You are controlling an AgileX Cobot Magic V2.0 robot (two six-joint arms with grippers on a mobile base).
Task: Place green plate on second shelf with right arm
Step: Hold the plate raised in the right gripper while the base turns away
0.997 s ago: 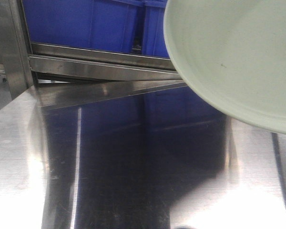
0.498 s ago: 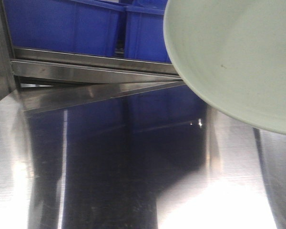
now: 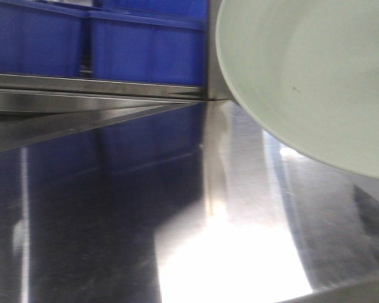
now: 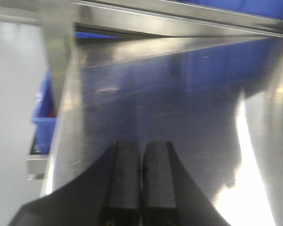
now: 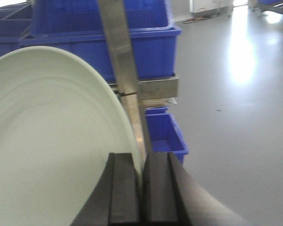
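Note:
The green plate (image 3: 309, 69) is pale sage green, with a raised rim and a tiny dark speck. It fills the upper right of the front view, tilted, held above the steel shelf surface (image 3: 240, 252). In the right wrist view the plate (image 5: 52, 141) fills the left side, and my right gripper (image 5: 142, 162) is shut on its rim, one black finger on each side. My left gripper (image 4: 141, 150) is shut and empty, low over the steel surface (image 4: 179, 103).
Blue bins (image 3: 114, 44) stand behind a steel rail (image 3: 95, 85) at the back. A steel upright post (image 5: 125, 80) rises right beside the plate's edge. More blue bins (image 5: 146, 42) sit on the rack, one lower down (image 5: 165, 134). Grey floor (image 5: 236, 117) lies to the right.
The front view has swung to the right: the blue bins and rail slid left and the left post left the frame. The plate keeps its place in view.

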